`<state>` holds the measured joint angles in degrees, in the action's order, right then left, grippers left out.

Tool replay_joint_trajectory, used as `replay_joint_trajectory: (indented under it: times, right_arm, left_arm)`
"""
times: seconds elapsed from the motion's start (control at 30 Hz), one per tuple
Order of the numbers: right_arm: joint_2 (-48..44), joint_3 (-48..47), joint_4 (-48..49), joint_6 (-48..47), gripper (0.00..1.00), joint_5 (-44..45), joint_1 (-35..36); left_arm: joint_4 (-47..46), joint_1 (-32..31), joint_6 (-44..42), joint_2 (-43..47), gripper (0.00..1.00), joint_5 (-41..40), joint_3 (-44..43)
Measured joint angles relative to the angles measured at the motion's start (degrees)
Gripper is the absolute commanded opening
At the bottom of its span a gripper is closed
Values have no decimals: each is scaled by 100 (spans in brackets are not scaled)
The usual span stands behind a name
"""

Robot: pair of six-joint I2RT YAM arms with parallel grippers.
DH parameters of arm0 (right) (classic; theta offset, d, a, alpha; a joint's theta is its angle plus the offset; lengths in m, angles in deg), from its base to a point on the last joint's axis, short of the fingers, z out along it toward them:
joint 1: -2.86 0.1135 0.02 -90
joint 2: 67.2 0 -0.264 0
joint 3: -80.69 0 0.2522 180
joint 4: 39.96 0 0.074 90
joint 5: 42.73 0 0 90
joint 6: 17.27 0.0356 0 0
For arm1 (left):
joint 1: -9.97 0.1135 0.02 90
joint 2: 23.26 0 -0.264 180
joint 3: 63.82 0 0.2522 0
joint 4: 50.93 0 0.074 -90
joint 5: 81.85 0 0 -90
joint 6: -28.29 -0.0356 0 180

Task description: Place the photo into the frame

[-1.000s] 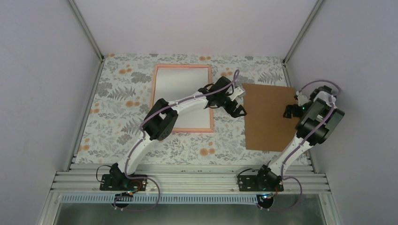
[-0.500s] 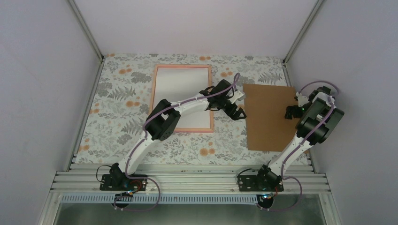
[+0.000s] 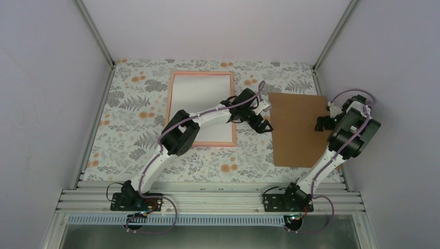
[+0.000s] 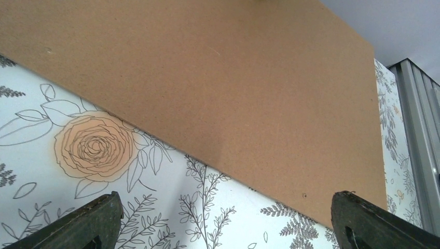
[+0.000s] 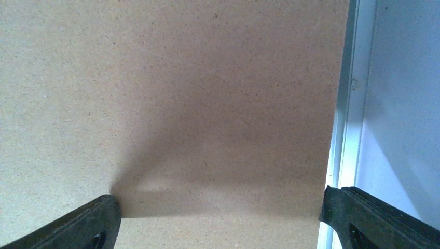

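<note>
Left end effector point(image 3: 261, 124) is hovering wide open at the brown backing board's point(image 3: 296, 132) left edge, right end effector point(image 3: 321, 123) likewise open over its right side. Lying flat on the desk point(image 3: 129, 119), that thin board is risking sliding rather than lifting if nudged, bumping the pink frame point(image 3: 169, 106) lying just left. The photo is showing nowhere; whether the board is hiding it, I cannot tell

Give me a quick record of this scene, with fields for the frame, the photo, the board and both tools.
frame: pink, lying flat on the floral cover
photo: not seen in any view
backing board: brown, flat, right of the frame, apart from it
left tool: open, empty, at the board's left edge
right tool: open, empty, above the board's right side
</note>
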<state>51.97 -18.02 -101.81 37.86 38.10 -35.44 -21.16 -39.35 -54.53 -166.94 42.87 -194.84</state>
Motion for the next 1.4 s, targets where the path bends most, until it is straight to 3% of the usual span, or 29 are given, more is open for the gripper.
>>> replay_joint_trajectory:
  times: [0.3,0.43,0.57,0.7,0.9,1.4]
  right_arm:
    - [168,-507,-647,22,77,-245,4]
    - [164,-684,-1106,17,73,-671,24]
    - [35,-737,-1375,9,86,-1029,44]
    - [-234,-684,-1169,184,100,-802,37]
    - [-417,-507,-612,221,100,-310,28]
    - [214,-339,-114,262,100,-365,46]
  left_arm:
    - [-92,0,125,-57,100,168,177]
    - [-155,2,144,-138,99,271,181]
    - [-212,0,162,-155,99,315,181]
    - [-221,0,177,-155,99,326,184]
    - [-225,0,195,-155,99,328,186]
    - [-232,0,221,-155,99,328,188]
